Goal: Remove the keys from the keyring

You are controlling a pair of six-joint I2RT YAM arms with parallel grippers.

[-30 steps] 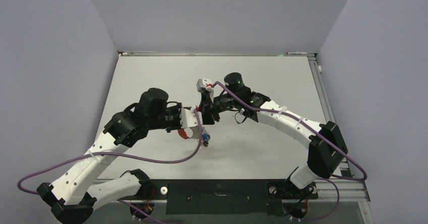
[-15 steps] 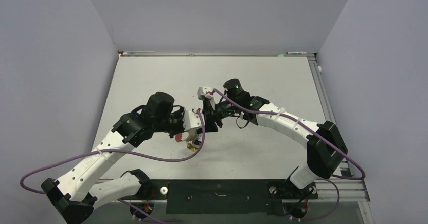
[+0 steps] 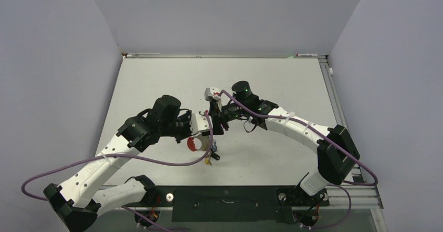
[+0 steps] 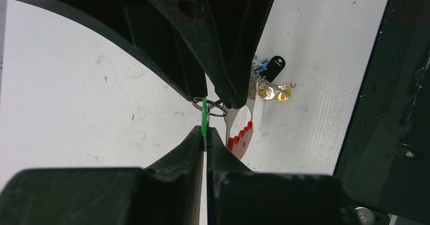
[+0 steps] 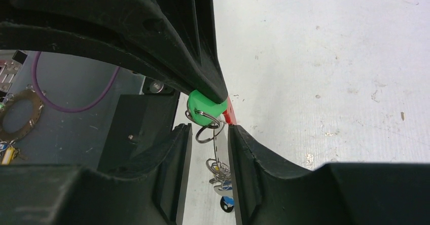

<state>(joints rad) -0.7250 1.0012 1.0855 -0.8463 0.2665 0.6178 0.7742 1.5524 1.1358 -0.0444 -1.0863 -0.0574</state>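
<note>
My left gripper is clamped on the green key, edge-on, and the keyring hangs down just beside it (other keys dangling off its low end). My right gripper straddles the keyring's top, but I can't tell if it's actually biting.

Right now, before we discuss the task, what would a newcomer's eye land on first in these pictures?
The white left arm and right arm meet tip to tip in the middle of the top view, the left gripper pinching a flat green plastic key tag edge-on. Right by it is the grey crescent keyring with a red toothed arc, a bunch of small metal keys beside it.
</note>
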